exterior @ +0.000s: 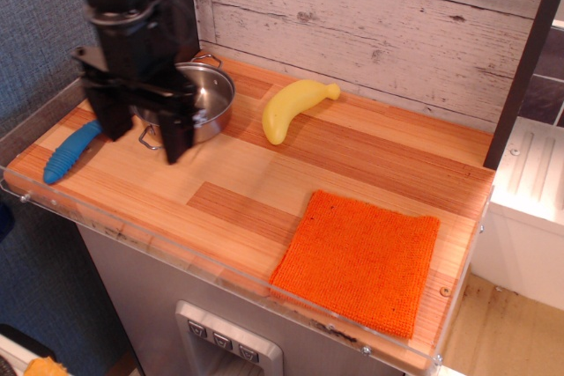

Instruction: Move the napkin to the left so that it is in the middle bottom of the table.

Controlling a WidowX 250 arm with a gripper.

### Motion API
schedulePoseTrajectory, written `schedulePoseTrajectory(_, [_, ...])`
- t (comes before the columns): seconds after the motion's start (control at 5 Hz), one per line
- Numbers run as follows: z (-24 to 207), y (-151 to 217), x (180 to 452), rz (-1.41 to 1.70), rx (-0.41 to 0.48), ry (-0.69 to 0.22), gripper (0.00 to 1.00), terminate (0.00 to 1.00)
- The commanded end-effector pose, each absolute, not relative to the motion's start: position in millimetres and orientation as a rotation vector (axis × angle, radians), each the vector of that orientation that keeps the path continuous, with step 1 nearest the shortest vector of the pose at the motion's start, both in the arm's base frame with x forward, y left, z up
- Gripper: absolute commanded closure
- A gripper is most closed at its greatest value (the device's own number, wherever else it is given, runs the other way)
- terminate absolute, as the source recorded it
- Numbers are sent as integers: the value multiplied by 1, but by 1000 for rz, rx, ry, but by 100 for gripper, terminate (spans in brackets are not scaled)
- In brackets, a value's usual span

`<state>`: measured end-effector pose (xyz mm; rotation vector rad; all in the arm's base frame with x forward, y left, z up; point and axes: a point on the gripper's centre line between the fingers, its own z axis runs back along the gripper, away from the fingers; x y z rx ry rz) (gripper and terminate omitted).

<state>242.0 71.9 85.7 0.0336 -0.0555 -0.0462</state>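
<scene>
The napkin (359, 259) is a bright orange knitted square lying flat at the front right of the wooden table (238, 182). My gripper (141, 140) is black, open and empty, hanging above the table's left part, in front of the steel pot (201, 99). Its two fingers (179, 134) point down and stand wide apart. It is far to the left of the napkin and touches nothing.
A yellow banana (291, 107) lies at the back middle. A blue ridged handle (70, 151) lies at the far left. A clear acrylic rim (132, 239) runs along the front edge. A dark post (524, 59) stands at the right, a plank wall behind.
</scene>
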Motion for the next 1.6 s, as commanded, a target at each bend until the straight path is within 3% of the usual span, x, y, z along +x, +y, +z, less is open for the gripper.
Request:
schedulePoseTrajectory(0.0, [91, 12, 238, -113, 41, -100, 0, 0])
schedulePoseTrajectory(0.4, [50, -37, 253, -54, 3, -104, 0, 0])
schedulePoseTrajectory(1.0, [28, -97, 261, -124, 12, -99, 0, 0])
schedulePoseTrajectory(1.4, [8, -100, 260, -142, 47, -60, 0, 0])
